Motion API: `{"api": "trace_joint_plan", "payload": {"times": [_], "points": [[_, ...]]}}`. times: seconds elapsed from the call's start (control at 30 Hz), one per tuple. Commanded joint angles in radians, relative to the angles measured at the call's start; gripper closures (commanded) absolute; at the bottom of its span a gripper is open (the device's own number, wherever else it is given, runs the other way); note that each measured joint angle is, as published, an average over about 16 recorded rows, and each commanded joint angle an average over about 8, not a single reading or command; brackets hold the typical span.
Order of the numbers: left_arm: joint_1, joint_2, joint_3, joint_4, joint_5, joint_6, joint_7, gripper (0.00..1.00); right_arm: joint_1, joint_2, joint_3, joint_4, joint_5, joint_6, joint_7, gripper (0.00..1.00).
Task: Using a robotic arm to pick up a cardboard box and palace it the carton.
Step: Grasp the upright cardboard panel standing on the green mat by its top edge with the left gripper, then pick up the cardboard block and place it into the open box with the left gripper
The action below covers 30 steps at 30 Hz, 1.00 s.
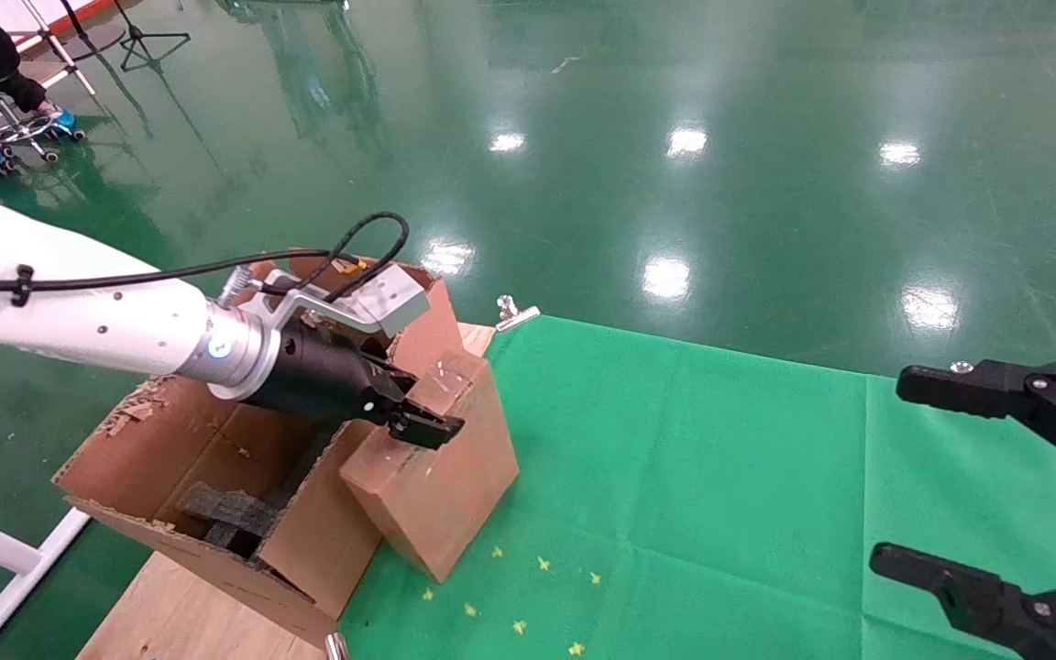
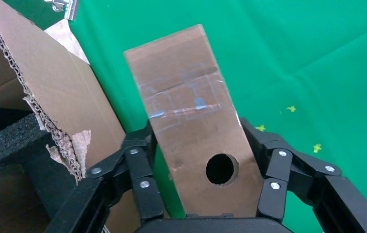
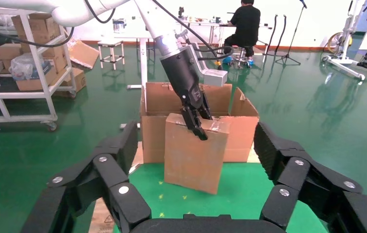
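The white left arm (image 1: 79, 316) ends in a black gripper (image 1: 418, 417) shut on the top edge of the small taped cardboard box (image 1: 436, 486). The box hangs tilted, just clear of the carton's near wall, its lower corner at or just above the green cloth (image 1: 720, 477). In the left wrist view the fingers (image 2: 140, 150) clamp both sides of the box (image 2: 191, 111), which has a round hole. The large carton (image 1: 170, 458) with torn flaps holds dark foam (image 1: 225, 509). My right gripper (image 1: 995, 486) is open and empty at the right; its wrist view shows the box (image 3: 193, 155) and the carton (image 3: 242, 128).
A wooden board (image 1: 180, 614) lies under the carton. A metal clip (image 1: 514, 312) holds the cloth's far corner. Small yellow marks (image 1: 542, 562) dot the cloth. A seated person (image 3: 244, 24) and a shelf of boxes (image 3: 26, 53) stand far behind.
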Motion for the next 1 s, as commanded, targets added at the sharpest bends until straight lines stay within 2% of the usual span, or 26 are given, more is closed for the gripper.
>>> {"api": "trace_joint_plan", "payload": {"times": [0.03,0.3,0.5,0.77,1.0], "points": [[-0.005,-0.001,0.001,0.003,-0.002,0.009,0.008,1.0,0.0,0.0,0.0,0.0,0.0,0.0,0.0,0.0],[-0.102,-0.058,-0.096,0.039,-0.133,0.005,0.12,1.0,0.0,0.0,0.0,0.0,0.0,0.0,0.0,0.0],[-0.208,-0.12,-0.172,0.076,-0.18,0.001,0.205,1.0,0.0,0.0,0.0,0.0,0.0,0.0,0.0,0.0],[-0.25,-0.213,-0.183,0.172,-0.118,0.018,0.386,1.0,0.0,0.0,0.0,0.0,0.0,0.0,0.0,0.0],[-0.202,-0.237,-0.16,0.419,-0.071,-0.029,0.602,1.0,0.0,0.0,0.0,0.0,0.0,0.0,0.0,0.0]]}}
